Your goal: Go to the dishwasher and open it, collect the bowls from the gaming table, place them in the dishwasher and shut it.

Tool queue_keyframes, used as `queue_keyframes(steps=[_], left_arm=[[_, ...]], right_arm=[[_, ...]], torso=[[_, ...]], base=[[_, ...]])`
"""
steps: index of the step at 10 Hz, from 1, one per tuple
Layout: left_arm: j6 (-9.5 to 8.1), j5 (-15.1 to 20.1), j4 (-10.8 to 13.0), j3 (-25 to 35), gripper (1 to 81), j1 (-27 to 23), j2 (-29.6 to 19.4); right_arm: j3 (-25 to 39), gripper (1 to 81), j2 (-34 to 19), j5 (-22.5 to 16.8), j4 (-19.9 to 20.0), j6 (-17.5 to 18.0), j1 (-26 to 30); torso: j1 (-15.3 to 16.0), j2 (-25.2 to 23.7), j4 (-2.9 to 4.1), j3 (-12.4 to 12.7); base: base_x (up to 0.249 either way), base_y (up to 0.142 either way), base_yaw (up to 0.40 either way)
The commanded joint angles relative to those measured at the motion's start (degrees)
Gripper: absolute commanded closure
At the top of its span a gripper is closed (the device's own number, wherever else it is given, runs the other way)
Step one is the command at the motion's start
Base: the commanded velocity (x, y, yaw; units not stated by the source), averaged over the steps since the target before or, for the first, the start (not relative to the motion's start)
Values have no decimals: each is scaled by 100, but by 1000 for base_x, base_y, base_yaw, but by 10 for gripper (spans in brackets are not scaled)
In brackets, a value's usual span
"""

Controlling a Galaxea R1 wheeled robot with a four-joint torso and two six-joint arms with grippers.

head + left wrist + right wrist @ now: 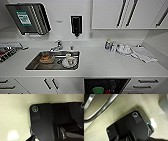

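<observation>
From my seat the head view looks down on a white kitchen desk (pixel 100 63) with a rectangular stainless-steel sink (pixel 32 65) set into it. Inside the sink I see a clear dish holding something orange-brown (pixel 47 58) toward the left, and just beside it, toward the right, a round white plate with a white cup (pixel 69 60) standing on it. A chrome tap (pixel 58 45) rises behind the basin. Under the desk, right of the sink, the built-in dishwasher (pixel 106 86) stands open as a dark cavity between the white cabinet fronts; in it sits a bright lime-green round bowl (pixel 98 90), with a small red item (pixel 108 91) just beside it that I cannot identify through the blur. At the back of the desk, toward the right, stand a couple of small bottles (pixel 109 45), then a round white dish with white cups (pixel 124 49), and a folded pale cloth (pixel 144 54) near the corner. A dark drying rack (pixel 6 53) sits at the far left edge. On the wall hang a steel paper-towel dispenser with a green label (pixel 28 18) and a black soap dispenser (pixel 76 25); white upper cabinets with dark bar handles (pixel 117 13) are at the right. The right wrist view catches a curved grey metal bar (pixel 102 107) against a pale surface. I cannot tell how either arm's fingers stand.
</observation>
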Motion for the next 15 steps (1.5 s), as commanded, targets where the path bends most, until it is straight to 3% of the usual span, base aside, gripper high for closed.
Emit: queue_keyframes(steps=[1, 12, 13, 15], left_arm=[[-9, 350, -15, -34, 10, -201, -81], [-9, 342, -50, -34, 10, -201, -54], [-9, 342, -50, -34, 10, -201, -46], [-9, 342, -50, -34, 10, -201, -54]], right_arm=[[-376, 10, 147, 203, -382, -22, -106], [-1326, 10, 877, 135, -716, -14, -247], [-1422, 10, 903, 40, -1002, -14, -265], [-1633, 10, 947, 21, -1137, 39, -282]], torso=[[369, -573, 0, 0], [1786, -2859, 0, 11], [1924, -3082, 0, 11], [2171, -3480, 0, 13]], base=[[0, 0, 0], [0, 0, 0], [0, 0, 0], [0, 0, 0]])
